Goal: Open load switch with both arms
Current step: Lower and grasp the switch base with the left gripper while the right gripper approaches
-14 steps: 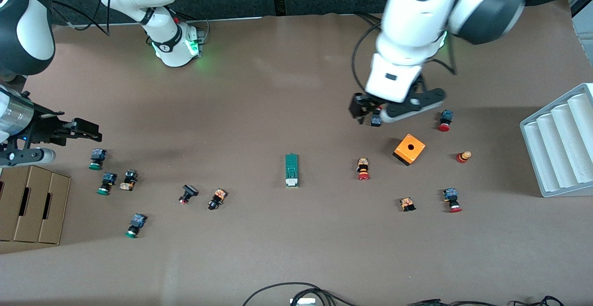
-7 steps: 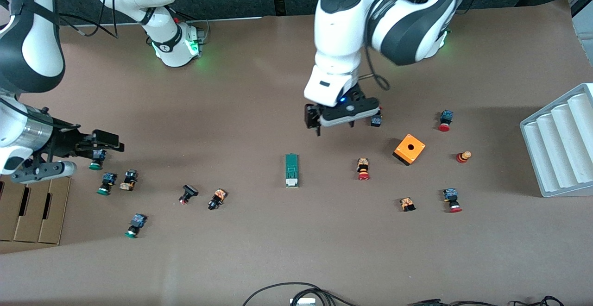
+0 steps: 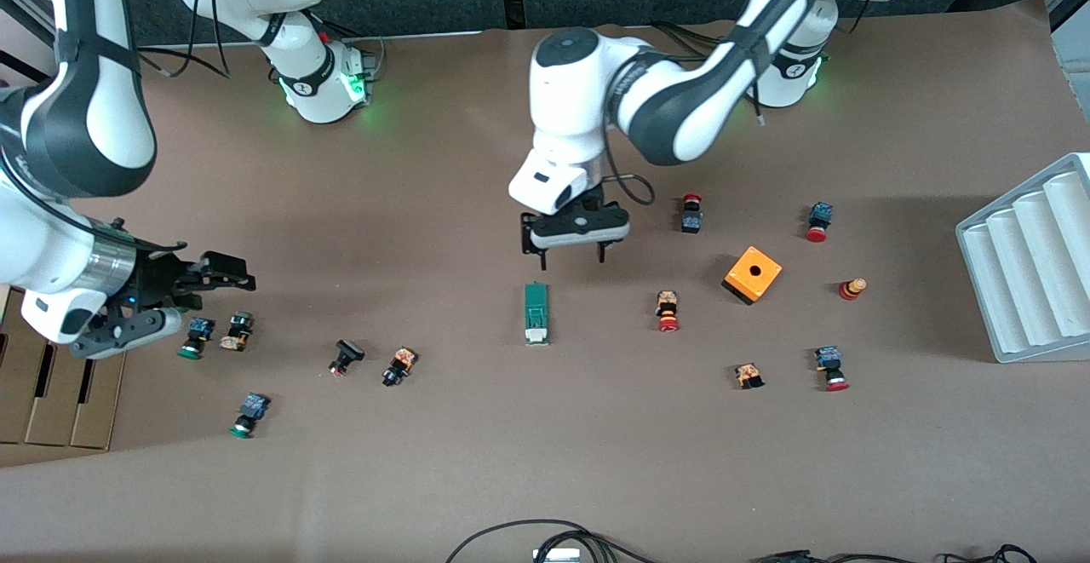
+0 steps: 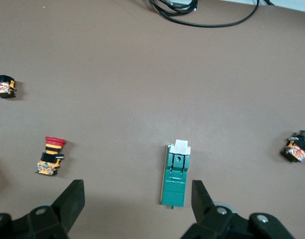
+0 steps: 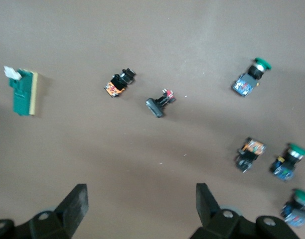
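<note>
Under the left pincer (image 3: 572, 255), a little nearer the front camera, lies the slim dark-green load switch (image 3: 536, 313) flat on the brown desk (image 3: 545, 461), its white sliding piece at the end nearest that camera. The left wrist view shows the load switch (image 4: 175, 173) between the spread black fingers (image 4: 73, 199), untouched. The left arm bends down from its base with the pincer pointing at the desk, jaws wide apart and empty; a second ago it hung over the small red-capped push button (image 3: 691, 213) near the orange cube box (image 3: 753, 273) and has since swung toward the desk's middle. The right pincer (image 3: 223, 272), also wide open and empty, hovers over green-capped push buttons (image 3: 197, 336) at the right arm's end, having crept toward the load switch.
</note>
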Controlling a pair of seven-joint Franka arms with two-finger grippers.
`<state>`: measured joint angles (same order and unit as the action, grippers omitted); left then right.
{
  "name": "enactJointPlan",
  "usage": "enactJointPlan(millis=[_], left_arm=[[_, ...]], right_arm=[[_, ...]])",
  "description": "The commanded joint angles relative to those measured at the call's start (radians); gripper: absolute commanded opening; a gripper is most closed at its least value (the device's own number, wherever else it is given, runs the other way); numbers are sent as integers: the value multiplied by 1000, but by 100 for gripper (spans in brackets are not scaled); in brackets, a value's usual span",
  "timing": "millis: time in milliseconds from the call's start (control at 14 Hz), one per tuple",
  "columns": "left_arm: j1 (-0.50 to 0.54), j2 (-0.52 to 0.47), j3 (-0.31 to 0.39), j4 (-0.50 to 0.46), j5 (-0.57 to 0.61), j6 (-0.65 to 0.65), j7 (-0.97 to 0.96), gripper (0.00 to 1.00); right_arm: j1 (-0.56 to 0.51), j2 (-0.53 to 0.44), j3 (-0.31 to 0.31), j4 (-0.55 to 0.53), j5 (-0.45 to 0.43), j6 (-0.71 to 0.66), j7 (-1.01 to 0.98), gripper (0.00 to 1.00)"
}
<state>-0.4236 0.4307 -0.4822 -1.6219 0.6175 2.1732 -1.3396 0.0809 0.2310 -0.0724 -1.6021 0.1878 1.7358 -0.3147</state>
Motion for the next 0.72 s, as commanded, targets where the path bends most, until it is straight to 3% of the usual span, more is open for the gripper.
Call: enactJointPlan(millis=[0, 286, 501, 644], left_arm=[[-50, 34, 5, 7, 105, 8, -146, 95], [-107, 105, 5, 1, 289, 8, -337, 94], [-145, 186, 5, 2, 442, 10, -357, 87], [-155, 224, 5, 1, 529, 10, -452, 87]], right_arm=[[0, 45, -1, 62, -28, 8, -105, 97], [51, 60, -1, 60, -22, 117, -175, 98], [69, 63, -3, 60, -27, 119, -179, 98], [74, 77, -3, 60, -30, 123, -220, 98]])
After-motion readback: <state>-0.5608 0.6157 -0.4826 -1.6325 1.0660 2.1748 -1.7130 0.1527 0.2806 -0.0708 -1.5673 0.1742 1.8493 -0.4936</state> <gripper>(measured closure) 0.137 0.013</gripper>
